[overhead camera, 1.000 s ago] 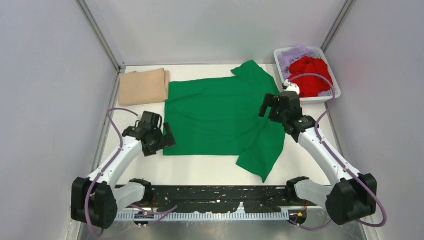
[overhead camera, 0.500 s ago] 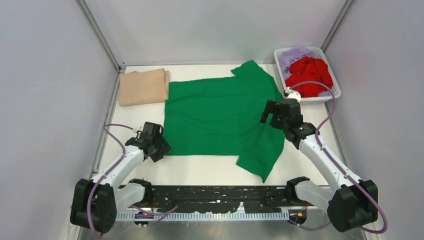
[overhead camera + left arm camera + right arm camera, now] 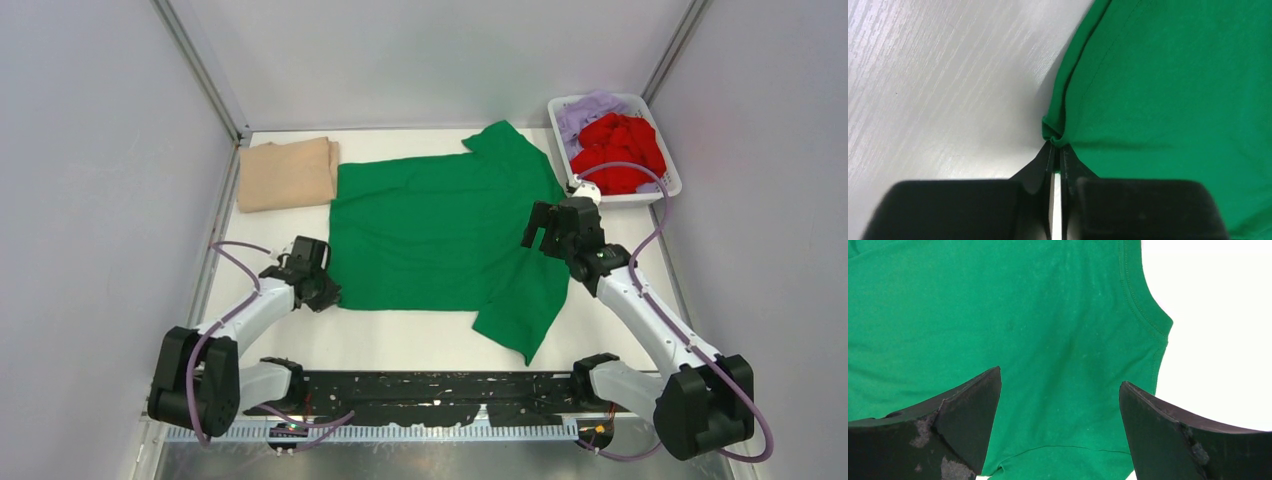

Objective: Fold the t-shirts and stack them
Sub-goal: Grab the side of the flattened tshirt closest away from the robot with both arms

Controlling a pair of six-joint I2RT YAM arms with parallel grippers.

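Wht links [image 3: 245,315], purple cables [image 3: 660,205], blk left tool [image 3: 1055,145] + right tool [image 3: 1060,376].

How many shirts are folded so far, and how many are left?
One looks done: the tan t-shirt lies folded at the far left. The green t-shirt is in hand, spread out, the left jaws pinching its near left corner and the right jaws open above it. The red t-shirt and lavender t-shirt wait crumpled in the white basket. Nothing is stacked yet.

You've got bright, even overhead light; tabletop [image 3: 1218,315] blows out white on right wrist, soft shadow beside the green t-shirt [image 3: 1173,75], left claw [image 3: 1055,149] blurred.
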